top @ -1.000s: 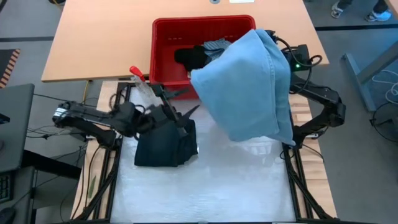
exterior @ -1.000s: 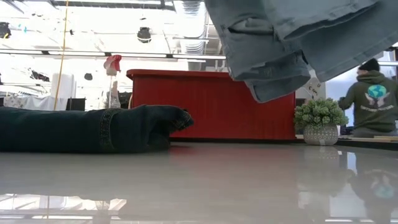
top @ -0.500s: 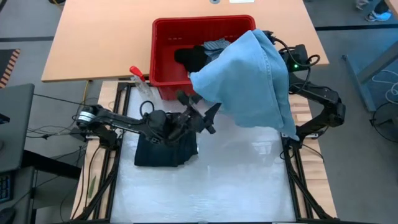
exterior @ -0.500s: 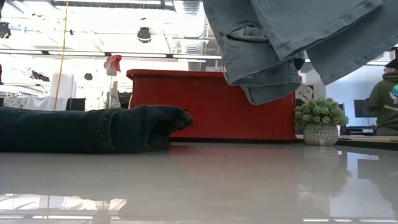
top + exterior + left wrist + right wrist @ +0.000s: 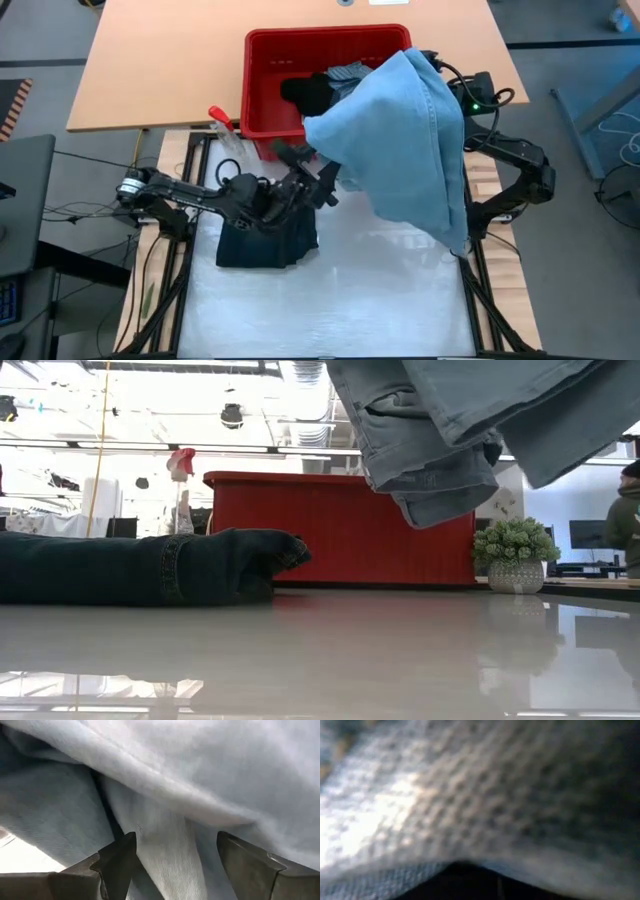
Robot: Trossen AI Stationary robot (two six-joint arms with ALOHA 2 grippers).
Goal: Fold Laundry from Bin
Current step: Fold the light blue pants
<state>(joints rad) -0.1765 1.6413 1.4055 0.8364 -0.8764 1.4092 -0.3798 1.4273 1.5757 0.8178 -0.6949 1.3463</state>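
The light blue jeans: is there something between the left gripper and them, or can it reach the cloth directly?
Nothing visible stands between them. The left gripper is open at the hanging edge of the light blue jeans, and in its wrist view only denim fills the space before its fingers. The dark navy piece lies below, on the table.

The near half of the table (image 5: 330, 300) lies bare, so a hand could pass there freely; the dark folded garment (image 5: 265, 235) blocks the left middle. The hanging jeans (image 5: 400, 140) drape over the bin (image 5: 265, 60) and its right side; a spray bottle (image 5: 222, 125) stands just beside its left front corner.
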